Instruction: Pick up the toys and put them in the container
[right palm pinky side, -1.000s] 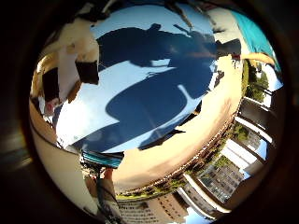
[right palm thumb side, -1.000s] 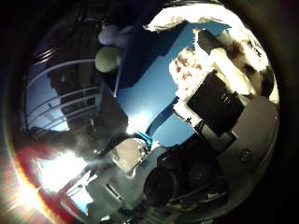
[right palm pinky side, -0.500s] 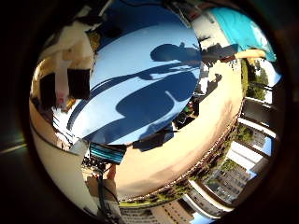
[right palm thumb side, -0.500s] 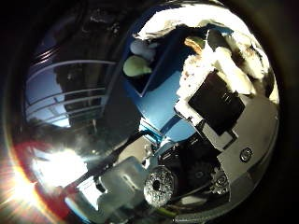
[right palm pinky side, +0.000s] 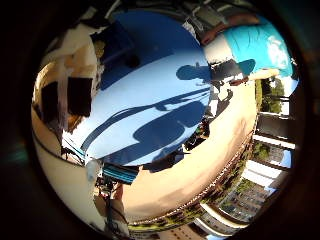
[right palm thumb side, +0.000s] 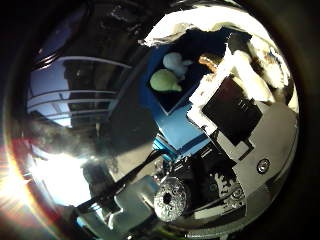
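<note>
In the right thumb side palm view, a pale green toy (right palm thumb side: 166, 82) and a white toy (right palm thumb side: 176, 62) lie together inside the dark blue container. A small orange-brown toy (right palm thumb side: 207, 62) is between my fingers (right palm thumb side: 238, 105). My hand (right palm thumb side: 232, 125) hangs above the table with its fingers curled around this toy. In the right little finger side palm view, the blue table top (right palm pinky side: 150, 95) carries the shadow of my arm and hand (right palm pinky side: 160, 125). A darker blue boxy shape (right palm pinky side: 117, 45), the container, stands near the table's edge beside my fingers (right palm pinky side: 70, 92).
A person in a teal shirt (right palm pinky side: 252, 45) is at the table's far side. Tan ground (right palm pinky side: 200, 150) surrounds the table, with buildings and railings (right palm pinky side: 265, 160) beyond. Metal railings (right palm thumb side: 75, 85) show beside the table in the thumb side view.
Both views have shifted, so my hand has moved over the table. The green and white toys now show nearer my fingers. The shadow has slid across the table top.
</note>
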